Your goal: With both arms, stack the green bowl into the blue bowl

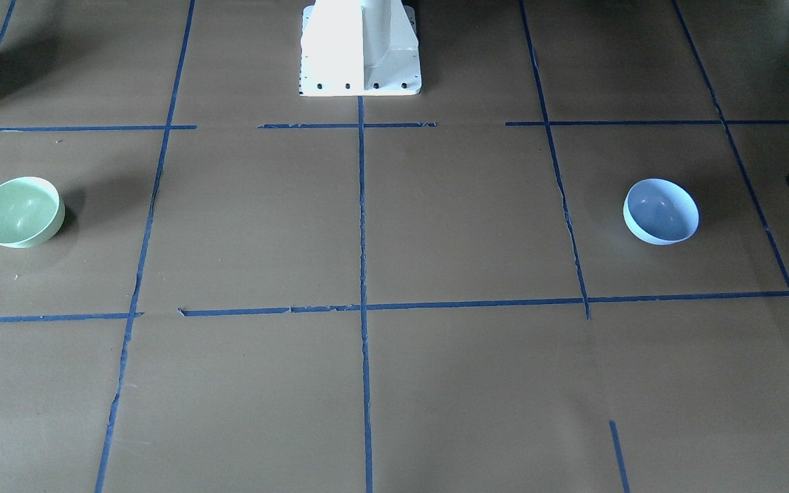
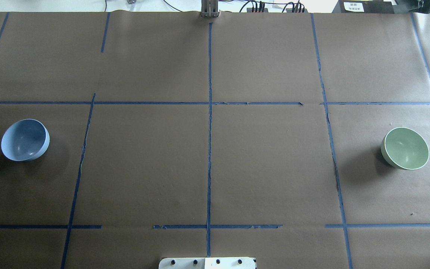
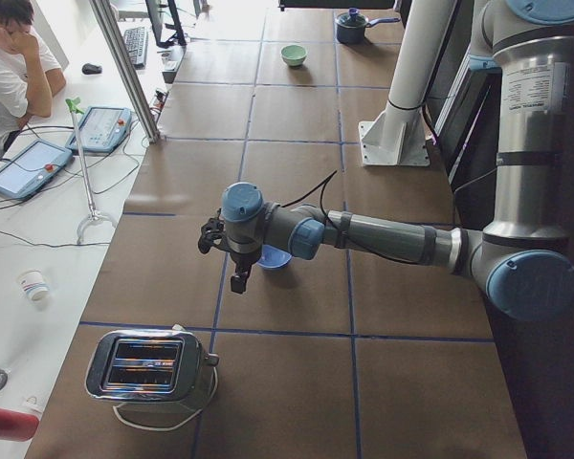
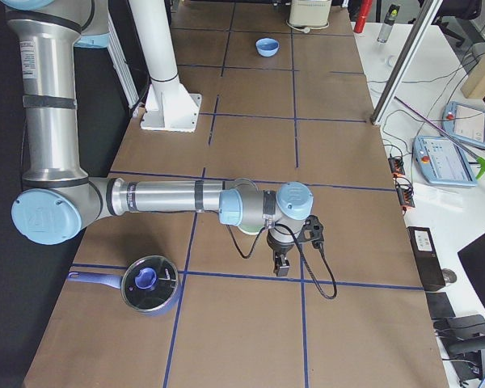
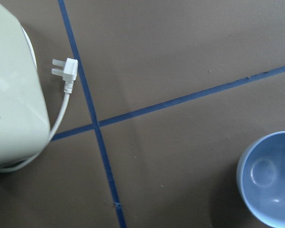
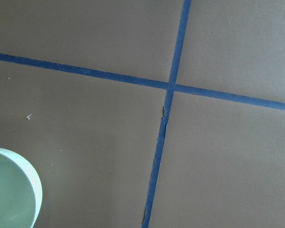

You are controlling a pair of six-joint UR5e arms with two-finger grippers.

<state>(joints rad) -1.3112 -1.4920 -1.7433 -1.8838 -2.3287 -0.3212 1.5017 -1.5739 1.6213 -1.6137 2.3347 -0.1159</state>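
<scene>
The green bowl (image 1: 20,211) stands upright on the robot's right side of the table; it also shows in the overhead view (image 2: 405,148) and at the lower left of the right wrist view (image 6: 12,190). The blue bowl (image 1: 661,211) stands upright on the robot's left side (image 2: 25,140) and at the lower right of the left wrist view (image 5: 270,180). My left gripper (image 3: 234,277) hangs above the table beside the blue bowl (image 3: 273,258). My right gripper (image 4: 281,263) hangs beside the green bowl. Both hold nothing visible; I cannot tell whether either is open or shut.
The white pedestal base (image 1: 360,48) stands at the middle of the robot's edge. A toaster (image 3: 148,368) with a loose plug (image 5: 66,71) sits beyond the blue bowl. A lidded pot (image 4: 149,284) sits beyond the green bowl. An operator (image 3: 10,57) sits across the table.
</scene>
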